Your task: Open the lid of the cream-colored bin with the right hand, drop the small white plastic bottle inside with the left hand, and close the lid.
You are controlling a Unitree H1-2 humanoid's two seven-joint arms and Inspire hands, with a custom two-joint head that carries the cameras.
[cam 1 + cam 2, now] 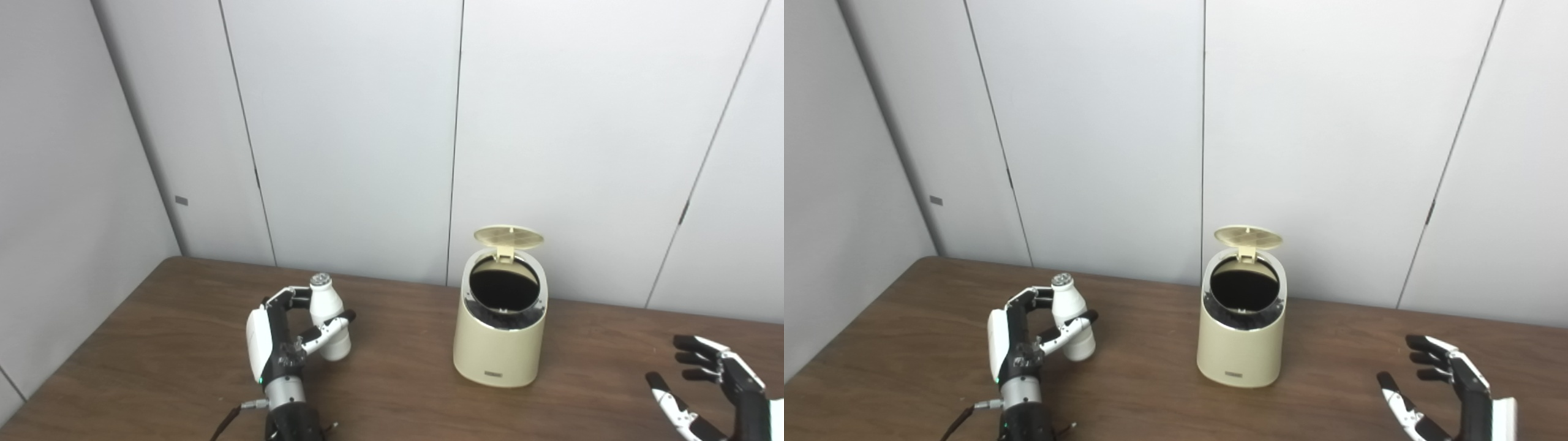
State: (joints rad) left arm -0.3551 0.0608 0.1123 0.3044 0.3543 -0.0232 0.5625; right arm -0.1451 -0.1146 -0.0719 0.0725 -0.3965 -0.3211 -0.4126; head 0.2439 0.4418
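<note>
The cream-colored bin (499, 343) stands on the table right of centre, its lid (509, 236) flipped up at the back and its dark inside showing. Left of it, my left hand (288, 334) is shut on the small white plastic bottle (327, 318), which is slightly tilted with its silver cap up. I cannot tell whether the bottle's base still touches the wood. My right hand (713, 386) is open at the bottom right, well away from the bin, fingers spread and holding nothing.
The brown wooden table (398, 404) runs back to grey wall panels (343, 135) close behind the bin. The left wall meets the table's left edge. Bare wood lies between the bottle and the bin.
</note>
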